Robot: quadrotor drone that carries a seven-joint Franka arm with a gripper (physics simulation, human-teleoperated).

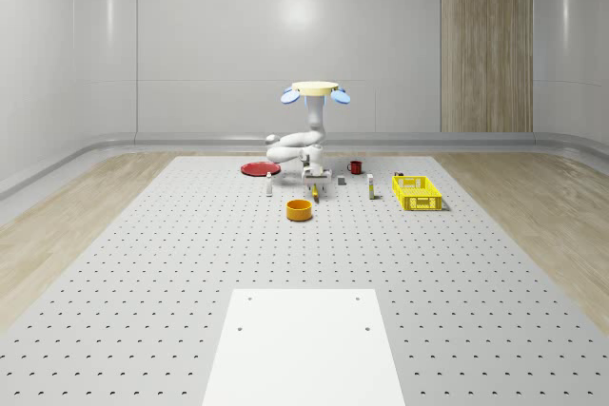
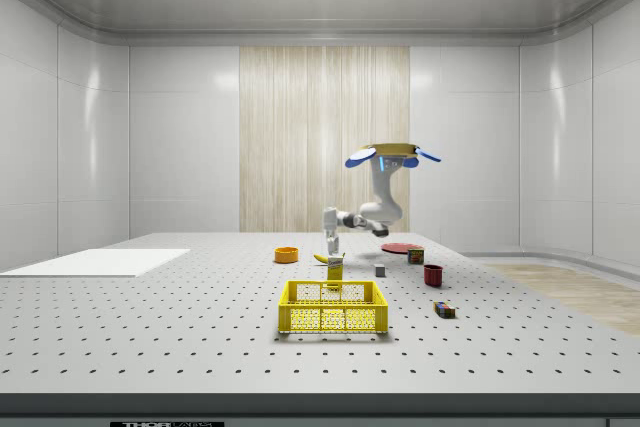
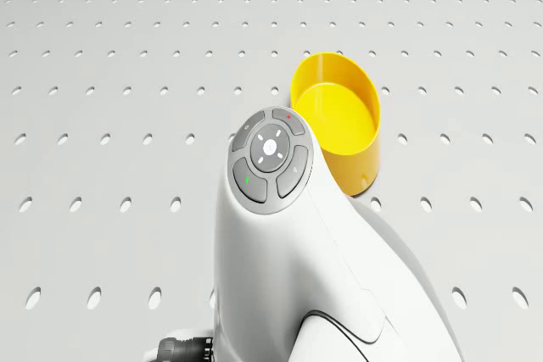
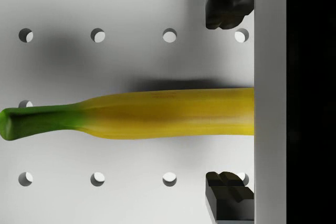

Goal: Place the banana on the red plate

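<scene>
**Over the banana, fingers spread for the grasp**

Straddling the banana (image 4: 136,115), the gripper (image 4: 229,100) hangs open, one fingertip (image 4: 227,6) on each side of the fruit, apart from it. Best to descend squarely, then close across the thick middle. The drone (image 1: 315,90) hovers beyond the banana, the red plate (image 1: 258,169) nearby.

The banana (image 4: 142,114) lies flat on the perforated table, yellow along its body with a green stem end. The red plate (image 1: 258,169), a shallow round dish, sits flat on the same table, well apart from it toward the whole-scene view's left.
</scene>
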